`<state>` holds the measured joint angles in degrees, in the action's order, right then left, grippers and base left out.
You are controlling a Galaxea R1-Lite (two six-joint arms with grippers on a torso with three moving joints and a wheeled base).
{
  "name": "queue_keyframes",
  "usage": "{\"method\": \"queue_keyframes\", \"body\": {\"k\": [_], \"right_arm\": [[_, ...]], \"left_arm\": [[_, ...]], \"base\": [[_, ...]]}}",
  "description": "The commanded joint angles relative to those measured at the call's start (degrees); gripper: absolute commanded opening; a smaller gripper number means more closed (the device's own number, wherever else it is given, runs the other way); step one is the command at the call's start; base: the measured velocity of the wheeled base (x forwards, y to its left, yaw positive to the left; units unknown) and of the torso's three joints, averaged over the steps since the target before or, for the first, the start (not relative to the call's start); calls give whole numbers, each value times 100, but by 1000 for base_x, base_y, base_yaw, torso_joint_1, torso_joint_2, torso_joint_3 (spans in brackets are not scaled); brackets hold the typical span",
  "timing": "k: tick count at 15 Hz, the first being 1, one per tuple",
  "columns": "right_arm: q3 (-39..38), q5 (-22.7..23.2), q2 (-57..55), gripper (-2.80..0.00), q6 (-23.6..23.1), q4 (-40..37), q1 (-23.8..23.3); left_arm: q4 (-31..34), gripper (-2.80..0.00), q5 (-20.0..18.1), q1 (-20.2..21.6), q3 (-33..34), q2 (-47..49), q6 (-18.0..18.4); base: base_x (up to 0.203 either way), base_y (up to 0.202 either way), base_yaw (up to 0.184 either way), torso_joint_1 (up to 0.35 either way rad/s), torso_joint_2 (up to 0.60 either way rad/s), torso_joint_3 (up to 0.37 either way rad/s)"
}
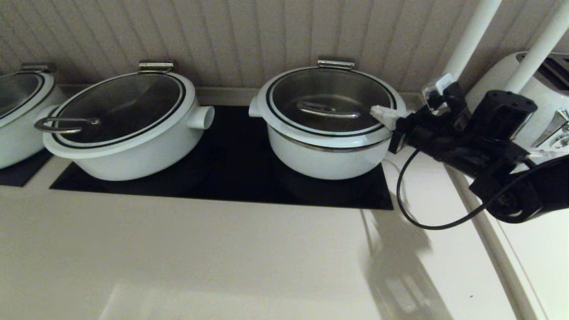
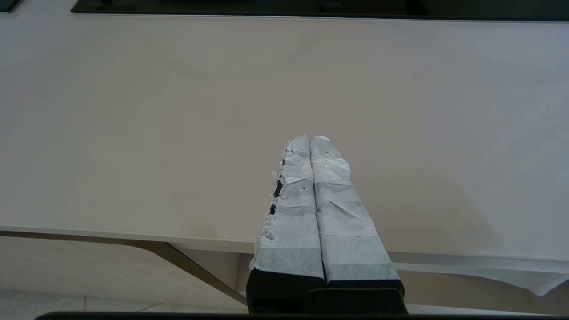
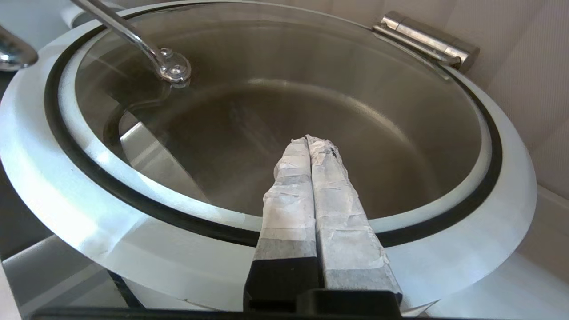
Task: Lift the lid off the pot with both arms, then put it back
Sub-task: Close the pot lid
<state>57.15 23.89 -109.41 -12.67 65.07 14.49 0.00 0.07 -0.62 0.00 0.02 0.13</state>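
Note:
The pot stands on the right part of the black cooktop. The lid is on it but still slightly raised at the front, with its steel bar handle at the centre. My right gripper is shut and empty, its white tips over the lid's right rim, to the right of the handle. In the right wrist view the shut gripper hovers above the lid's glass, apart from the handle. My left gripper is shut and empty over the bare counter near its front edge; it does not show in the head view.
A wider white pot with a loop-handled lid stands to the left on the cooktop. Another pot is at the far left. A white toaster and two white poles stand behind my right arm. A black cable loops over the counter.

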Motion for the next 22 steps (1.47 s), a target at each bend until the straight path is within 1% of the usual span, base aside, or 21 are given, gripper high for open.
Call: {"method": "queue_keyframes", "body": {"k": [1, 11, 18, 22], "right_arm": [[-108, 11, -210, -280, -8, 74, 10], [-204, -17, -279, -280, -8, 129, 1], [-356, -86, 475, -280, 13, 67, 1], [-618, -143, 995, -280, 26, 56, 1]], "left_arm": [[0, -280, 1, 1, 0, -2, -5], [0, -280, 1, 1, 0, -2, -5], [-9, -280, 1, 1, 0, -2, 4], [-8, -280, 1, 1, 0, -2, -4]], "base": [[0, 0, 0, 0, 0, 0], [0, 0, 0, 0, 0, 0], [0, 0, 0, 0, 0, 0], [0, 0, 0, 0, 0, 0]]}}
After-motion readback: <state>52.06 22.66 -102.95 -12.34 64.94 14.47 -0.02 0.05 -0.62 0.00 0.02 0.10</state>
